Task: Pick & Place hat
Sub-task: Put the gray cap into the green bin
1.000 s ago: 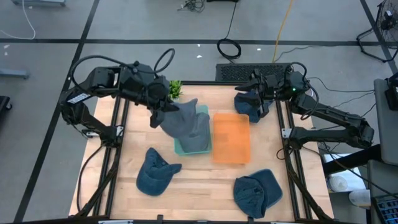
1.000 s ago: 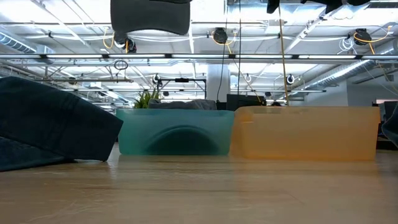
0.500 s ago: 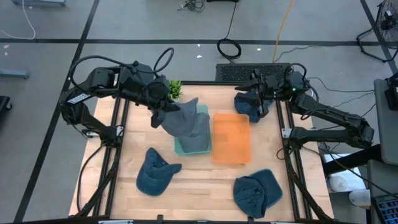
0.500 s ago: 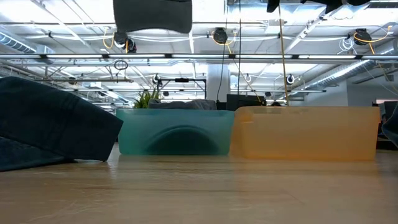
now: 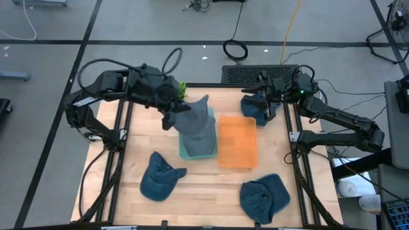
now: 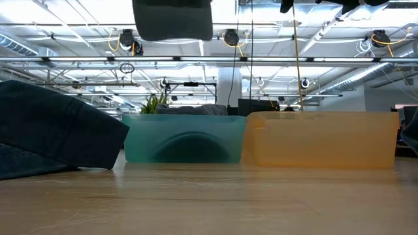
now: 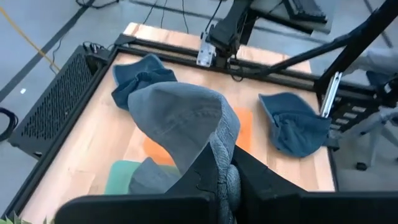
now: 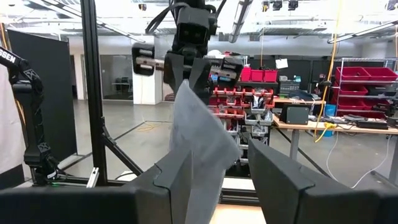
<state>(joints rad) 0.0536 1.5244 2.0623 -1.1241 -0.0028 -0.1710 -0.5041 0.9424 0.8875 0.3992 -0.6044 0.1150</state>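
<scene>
I have the left gripper [image 5: 171, 119] clamped tight on a grey hat [image 5: 197, 122], which hangs in the air over the teal bin [image 5: 185, 151]; from the low camera its lower edge [image 6: 172, 19] sits well above the bin's rim. The teal bin [image 6: 185, 138] has something dark and rounded inside, probably another hat, though through the tinted wall I can't be certain. Touching it on one side is the orange bin [image 5: 238, 141], and I see nothing in it from above. My right gripper [image 5: 267, 102] is at the far right corner of the table [image 5: 204, 191], its fingers [image 8: 281, 180] partly open and empty, high above a blue hat; the grey hat beyond shows pale between them in the wrist camera. Two more blue hats lie loose on the wood: one near the front left [image 5: 159, 176], one near the front right [image 5: 264, 198]
</scene>
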